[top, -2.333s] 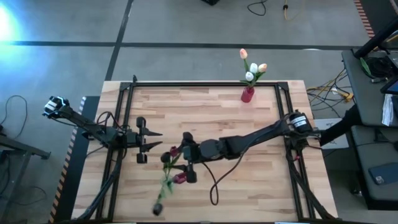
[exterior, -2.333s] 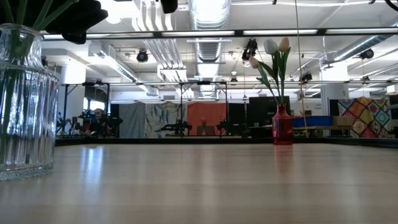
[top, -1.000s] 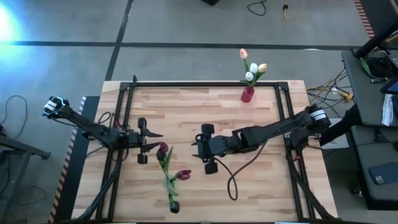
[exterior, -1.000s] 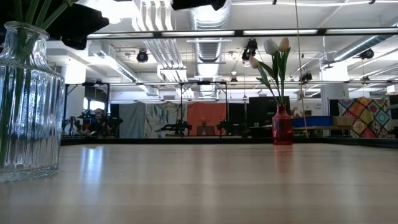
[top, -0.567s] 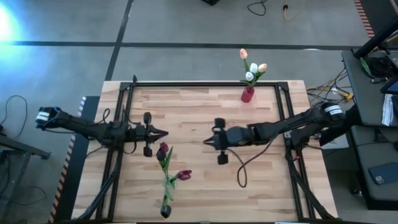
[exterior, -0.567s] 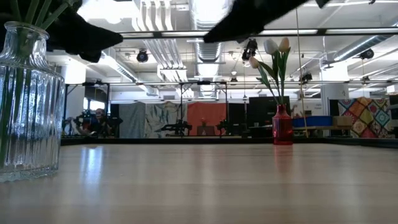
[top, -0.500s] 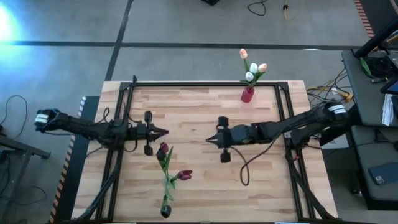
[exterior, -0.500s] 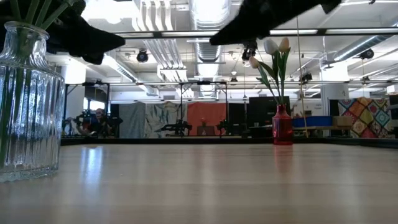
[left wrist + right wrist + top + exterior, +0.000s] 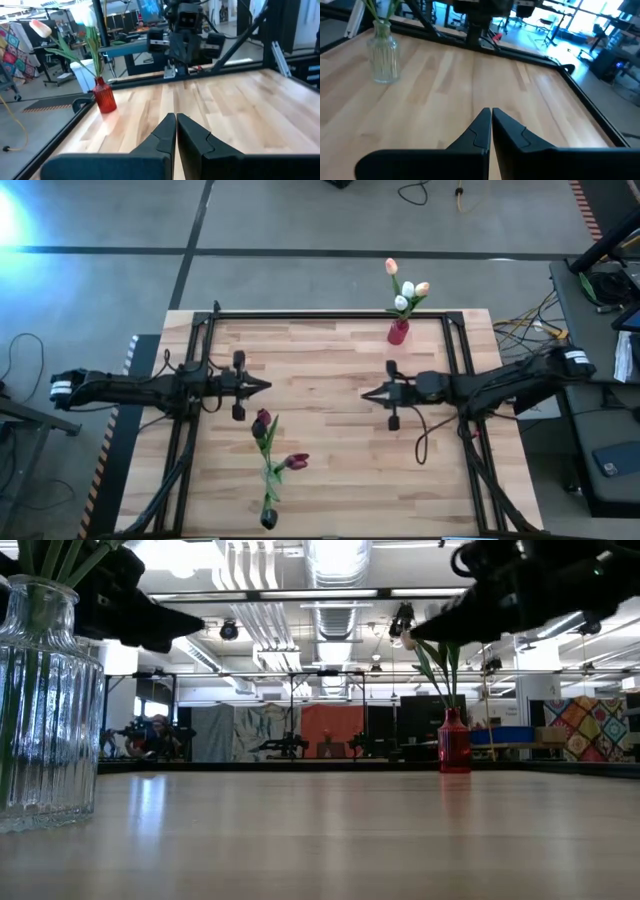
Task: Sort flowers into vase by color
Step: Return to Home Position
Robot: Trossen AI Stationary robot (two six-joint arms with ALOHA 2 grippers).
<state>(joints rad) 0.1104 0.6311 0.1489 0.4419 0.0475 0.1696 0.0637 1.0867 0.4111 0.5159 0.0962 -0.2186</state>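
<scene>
A small red vase (image 9: 398, 332) stands at the table's far edge and holds white and peach flowers (image 9: 405, 288). A clear ribbed glass vase (image 9: 268, 518) stands near the front edge and holds dark maroon flowers (image 9: 263, 423) on long green stems. Both vases show in the low view, the glass vase (image 9: 45, 700) at the left and the red vase (image 9: 453, 753) farther back. My left gripper (image 9: 264, 387) hovers shut left of centre, beyond the maroon heads. My right gripper (image 9: 366, 393) hovers shut right of centre, facing the left one. Neither holds anything.
A black metal frame (image 9: 330, 315) runs along the table's far edge and down both sides. Bare wooden tabletop (image 9: 320, 380) lies between the two grippers. Cables hang from the right arm (image 9: 420, 442).
Both grippers have shut, with nothing between their fingers. My right gripper has drawn back from the maroon flowers toward the table's right edge. My left gripper has moved a little toward the table's centre and far edge.
</scene>
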